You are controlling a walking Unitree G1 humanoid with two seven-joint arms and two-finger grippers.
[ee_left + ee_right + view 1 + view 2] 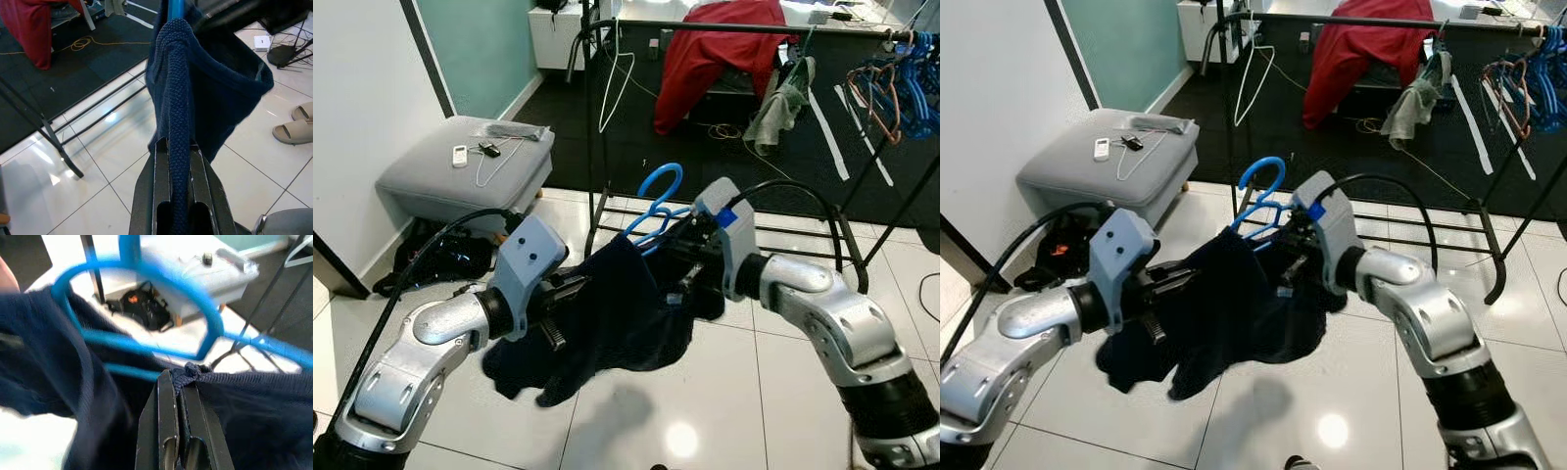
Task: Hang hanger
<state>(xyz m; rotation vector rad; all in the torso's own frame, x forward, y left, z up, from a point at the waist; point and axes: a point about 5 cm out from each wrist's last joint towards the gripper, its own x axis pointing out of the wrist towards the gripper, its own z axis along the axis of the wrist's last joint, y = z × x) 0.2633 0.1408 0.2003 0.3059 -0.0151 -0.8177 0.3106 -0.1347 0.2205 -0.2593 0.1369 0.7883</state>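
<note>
A dark navy knitted garment (607, 323) hangs in the air between my two arms, draped on a blue plastic hanger (658, 201) whose hook rises above it. My left gripper (178, 161) is shut on a fold of the knit at the garment's left side. On the right, my right gripper (178, 396) pinches the fabric's edge right at the hanger's bar (146, 345). The black clothes rail (734, 29) runs across the top of the scene, beyond the garment.
A red garment (720, 54) lies beyond the rail and a grey-green one (783, 98) hangs on the rail, with a white hanger (617, 83) at its left and several coloured hangers (891, 83) at its right. A grey ottoman (465, 171) stands left; beside it lies a black bag (440, 259). Sandals (296, 129) lie on the tiles.
</note>
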